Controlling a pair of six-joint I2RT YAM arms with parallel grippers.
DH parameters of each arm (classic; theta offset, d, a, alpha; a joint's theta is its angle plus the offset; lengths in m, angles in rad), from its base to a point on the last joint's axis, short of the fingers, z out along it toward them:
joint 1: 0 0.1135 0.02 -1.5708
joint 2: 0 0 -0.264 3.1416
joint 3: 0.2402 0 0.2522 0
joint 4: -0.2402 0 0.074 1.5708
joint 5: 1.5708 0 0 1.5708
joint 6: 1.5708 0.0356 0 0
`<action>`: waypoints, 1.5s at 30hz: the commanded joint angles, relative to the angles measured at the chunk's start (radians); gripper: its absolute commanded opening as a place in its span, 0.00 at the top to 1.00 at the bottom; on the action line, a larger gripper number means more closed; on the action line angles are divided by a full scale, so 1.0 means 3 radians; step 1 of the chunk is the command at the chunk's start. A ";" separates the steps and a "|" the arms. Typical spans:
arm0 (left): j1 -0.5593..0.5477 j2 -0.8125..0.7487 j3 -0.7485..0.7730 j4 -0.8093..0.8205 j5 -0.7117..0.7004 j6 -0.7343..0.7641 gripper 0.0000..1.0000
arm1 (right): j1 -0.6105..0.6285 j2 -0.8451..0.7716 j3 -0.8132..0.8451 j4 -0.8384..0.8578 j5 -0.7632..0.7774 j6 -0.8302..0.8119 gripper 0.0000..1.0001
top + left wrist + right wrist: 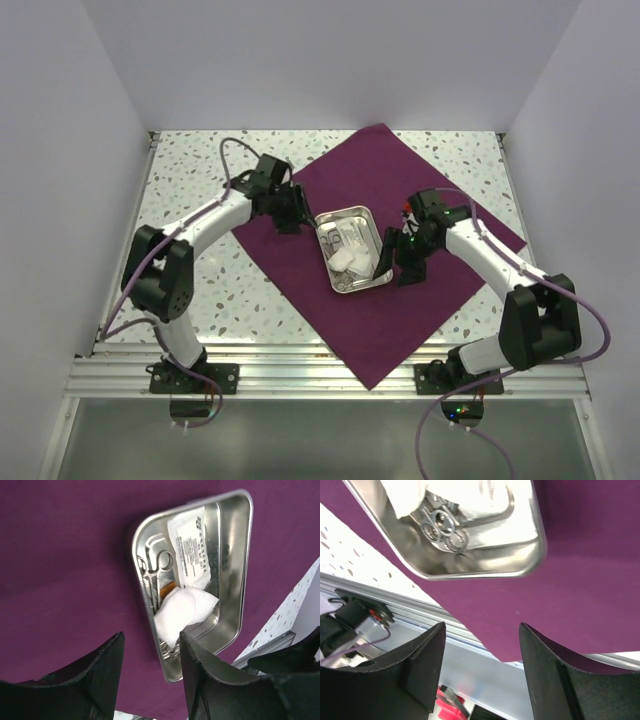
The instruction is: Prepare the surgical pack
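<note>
The surgical pack cloth (400, 300) lies spread as a large purple-maroon diamond on the table. A steel tray (366, 284) sits on its middle, holding scissors, a white gauze pad (347, 259) and a sealed packet. My left gripper (288, 222) is open and empty just left of the tray, over the cloth (65, 570); the tray (235, 570) shows ahead of its fingers. My right gripper (396, 268) is open and empty at the tray's right side. In the right wrist view the tray (485, 565) lies above the fingers on the cloth (580, 590).
The speckled tabletop (200, 200) surrounds the cloth. White walls close in the left, back and right. An aluminium rail (300, 375) runs along the near edge, and the cloth's front corner (370, 380) reaches it.
</note>
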 commanded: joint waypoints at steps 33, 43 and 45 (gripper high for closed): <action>0.1855 0.0784 -0.0420 -0.0412 0.0082 0.0887 0.76 | 0.0443 0.0859 -0.0037 0.0537 0.0710 0.1682 0.48; 0.2265 0.0845 -0.0369 -0.0468 0.0026 0.1014 0.76 | 0.0489 0.1237 0.0556 0.0302 0.0613 0.1146 0.69; 0.2296 0.0856 -0.0384 -0.0448 0.0026 0.1020 0.76 | 0.0489 0.1350 0.0802 0.0134 0.0653 0.0870 0.77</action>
